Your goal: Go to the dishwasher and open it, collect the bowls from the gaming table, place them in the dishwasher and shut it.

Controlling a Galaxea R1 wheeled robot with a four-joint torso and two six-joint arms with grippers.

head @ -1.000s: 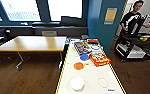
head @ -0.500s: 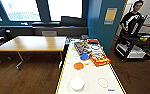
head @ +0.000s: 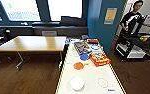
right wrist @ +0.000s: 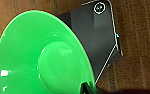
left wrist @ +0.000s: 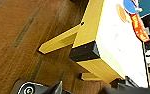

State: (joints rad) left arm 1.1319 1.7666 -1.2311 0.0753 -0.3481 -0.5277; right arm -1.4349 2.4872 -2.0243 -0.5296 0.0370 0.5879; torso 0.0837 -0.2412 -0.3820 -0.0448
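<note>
Lime green bowl (right wrist: 41, 62) seen large and close in right wrist view, above wood floor (right wrist: 138, 50); judged held in right jaws, though grip itself not visible. Left jaws' state cannot be told. Orange bowl (head: 78, 65) and blue bowl (head: 84, 57) left on long white gaming table, just beside red box (head: 99, 59); white bowl (head: 77, 83) nearer.

Risks, as judged:
- green bowl dropped on floor if grip is shallow
- box nudged when orange or blue bowl is reached for
- white bowl overlooked on white table
</note>
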